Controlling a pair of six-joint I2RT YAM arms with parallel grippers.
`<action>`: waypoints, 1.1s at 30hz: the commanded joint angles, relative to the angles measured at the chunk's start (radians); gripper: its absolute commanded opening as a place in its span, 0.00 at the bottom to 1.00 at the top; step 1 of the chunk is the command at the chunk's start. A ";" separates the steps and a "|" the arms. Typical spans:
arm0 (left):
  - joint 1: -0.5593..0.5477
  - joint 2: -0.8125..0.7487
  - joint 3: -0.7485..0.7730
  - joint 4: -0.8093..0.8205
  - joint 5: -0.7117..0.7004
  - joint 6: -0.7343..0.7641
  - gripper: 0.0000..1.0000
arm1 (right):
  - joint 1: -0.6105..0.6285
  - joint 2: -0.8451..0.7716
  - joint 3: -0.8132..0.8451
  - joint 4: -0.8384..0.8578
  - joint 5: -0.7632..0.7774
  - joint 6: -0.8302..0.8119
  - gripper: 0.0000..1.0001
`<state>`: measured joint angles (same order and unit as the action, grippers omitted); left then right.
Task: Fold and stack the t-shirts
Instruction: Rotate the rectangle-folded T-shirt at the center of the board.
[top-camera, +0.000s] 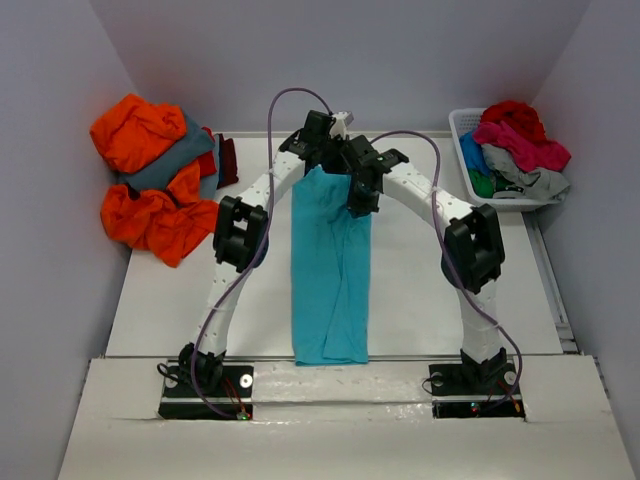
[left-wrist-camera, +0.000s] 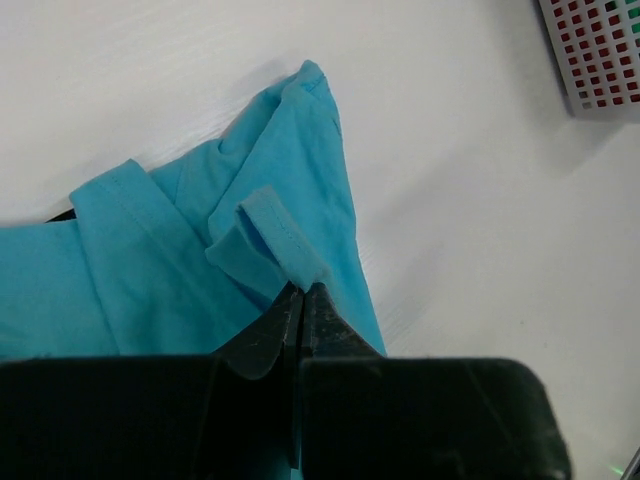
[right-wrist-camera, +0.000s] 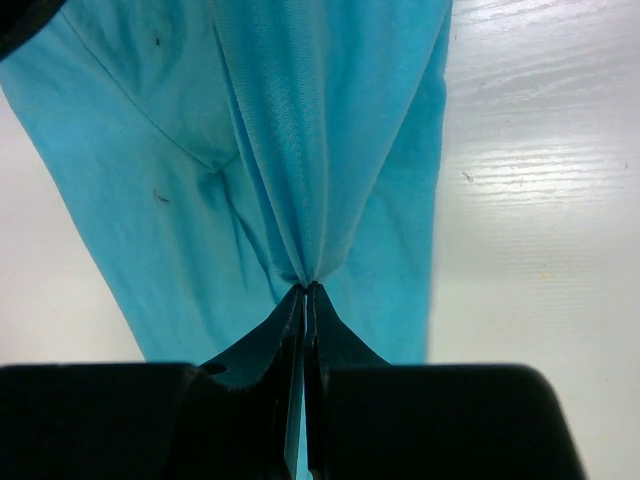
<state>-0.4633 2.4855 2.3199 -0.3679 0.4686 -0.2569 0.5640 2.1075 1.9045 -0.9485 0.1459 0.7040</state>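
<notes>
The left jaws are clamped on a folded hem of the turquoise t-shirt (top-camera: 330, 270), and the right jaws are clamped on a gathered pleat just beside them. Back from both jaws the shirt runs as a long narrow band lying on the bench (top-camera: 430, 300).

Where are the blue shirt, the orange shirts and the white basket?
turquoise t-shirt (top-camera: 330, 290): top view, middle of the cloth.
orange t-shirts (top-camera: 135, 130): top view, upper orange heap.
white basket (top-camera: 460, 135): top view, left rim.
</notes>
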 joint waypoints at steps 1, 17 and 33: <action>0.015 -0.112 0.047 0.027 -0.054 0.031 0.05 | 0.008 -0.063 -0.018 -0.013 0.003 0.018 0.07; 0.114 -0.177 -0.013 0.049 -0.081 0.025 0.06 | 0.008 -0.001 0.048 -0.015 -0.049 0.005 0.07; 0.132 -0.160 -0.066 0.046 -0.062 0.021 0.05 | 0.008 0.069 0.169 -0.075 -0.055 -0.020 0.07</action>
<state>-0.3267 2.3959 2.2734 -0.3595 0.3927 -0.2478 0.5644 2.1700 2.0193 -0.9890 0.0917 0.6960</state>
